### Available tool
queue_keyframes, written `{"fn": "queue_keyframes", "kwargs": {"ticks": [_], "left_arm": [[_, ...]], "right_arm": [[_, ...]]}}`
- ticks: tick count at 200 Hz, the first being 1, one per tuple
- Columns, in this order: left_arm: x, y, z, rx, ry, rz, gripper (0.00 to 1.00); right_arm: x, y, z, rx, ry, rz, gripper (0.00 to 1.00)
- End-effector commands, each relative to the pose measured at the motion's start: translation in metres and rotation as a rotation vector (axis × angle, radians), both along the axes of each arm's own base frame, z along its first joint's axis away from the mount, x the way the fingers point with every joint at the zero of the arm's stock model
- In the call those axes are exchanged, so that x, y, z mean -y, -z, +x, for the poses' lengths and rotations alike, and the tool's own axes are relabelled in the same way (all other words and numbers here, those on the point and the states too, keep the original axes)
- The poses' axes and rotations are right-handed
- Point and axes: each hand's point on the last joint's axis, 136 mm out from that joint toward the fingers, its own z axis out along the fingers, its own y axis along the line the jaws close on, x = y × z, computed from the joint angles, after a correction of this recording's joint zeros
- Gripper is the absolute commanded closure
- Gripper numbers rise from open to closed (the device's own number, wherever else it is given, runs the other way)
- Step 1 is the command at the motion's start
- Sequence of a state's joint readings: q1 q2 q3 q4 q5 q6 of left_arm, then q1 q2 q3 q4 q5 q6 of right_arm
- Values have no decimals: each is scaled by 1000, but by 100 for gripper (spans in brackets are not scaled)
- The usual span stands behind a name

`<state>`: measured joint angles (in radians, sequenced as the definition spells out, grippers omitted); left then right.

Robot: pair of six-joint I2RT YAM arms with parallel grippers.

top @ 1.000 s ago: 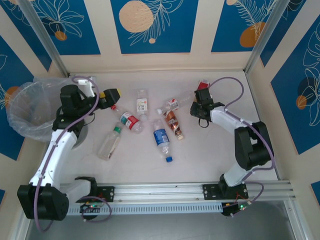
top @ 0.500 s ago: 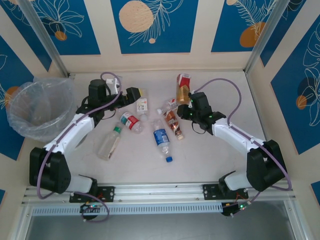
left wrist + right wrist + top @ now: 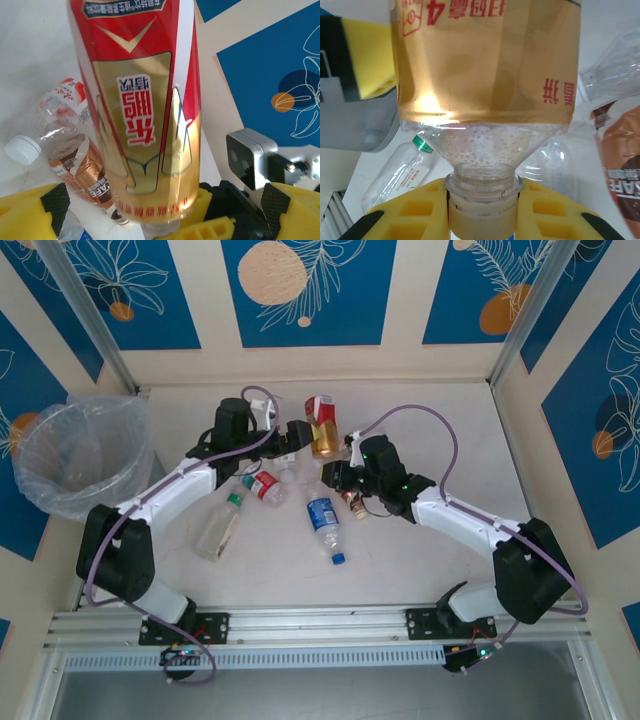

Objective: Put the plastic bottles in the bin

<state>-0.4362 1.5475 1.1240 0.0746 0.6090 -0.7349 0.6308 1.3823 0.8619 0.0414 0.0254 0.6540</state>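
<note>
– Plastic bottles (image 3: 325, 508): where do they lie, starting from the near edge?

– Closest to the arm bases, a blue-label bottle (image 3: 321, 521) lies flat on the pale surface (image 3: 430, 560), its blue cap pointing toward the near edge. To its left, apart from it, lies a clear green-cap bottle (image 3: 220, 527).

– And just behind those?

– A red-label bottle (image 3: 262, 485) lies under the left arm. A brown-label bottle (image 3: 82, 172) lies under the right arm, with a white-cap bottle (image 3: 52, 122) touching it.

– What is the right claw (image 3: 482, 210) doing?

– It is clenched on the neck of a red-and-gold bottle (image 3: 320, 427). Its yellow fingers (image 3: 410, 212) press the neck from both sides, and the bottle's body points away from the wrist. This bottle is raised off the surface, above the lying ones, at the middle of the workspace.

– And the left claw (image 3: 160, 212)?

– Released, jaws spread wide. Its yellow fingers (image 3: 25, 220) stand on either side of the red-and-gold bottle with a gap on each side, so it frames the bottle without gripping it. In the left wrist view the right claw shows right under the bottle, with its grey wrist camera (image 3: 250, 157) beside it.

– Where is the bin (image 3: 45, 490)?

– At the far left, past the edge of the surface, lined with a crinkly clear bag. It is well apart from both claws and from every bottle named. I cannot tell what, if anything, lies inside it.
</note>
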Motion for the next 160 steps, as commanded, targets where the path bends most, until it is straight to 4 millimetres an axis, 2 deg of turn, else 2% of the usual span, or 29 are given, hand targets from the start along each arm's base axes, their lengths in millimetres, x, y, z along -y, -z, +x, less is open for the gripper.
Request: {"fn": "queue_keyframes", "kwargs": {"ticks": [1,19,49,93,115,128,160], "left_arm": [[12,-20,5,51,25,-23,1],[13,-13,9,34,15,5,1],[-1,4,27,7,-116,67,1],[4,14,37,-25,-124,66,1],[6,13,37,-17,-112,56,1],[5,8,37,8,-113,50,4],[-7,-1,37,61,-154,45,10]], "right_arm": [[-12,-5,0,23,-24,0,73],[-18,-5,-4,51,-50,-27,73],[-20,-2,-8,92,-60,-91,73],[-31,-9,-15,177,-101,-147,73],[-32,-8,-15,188,-101,-183,73],[-31,-6,-15,189,-93,-196,73],[-29,-2,-18,186,-92,-216,72]]}}
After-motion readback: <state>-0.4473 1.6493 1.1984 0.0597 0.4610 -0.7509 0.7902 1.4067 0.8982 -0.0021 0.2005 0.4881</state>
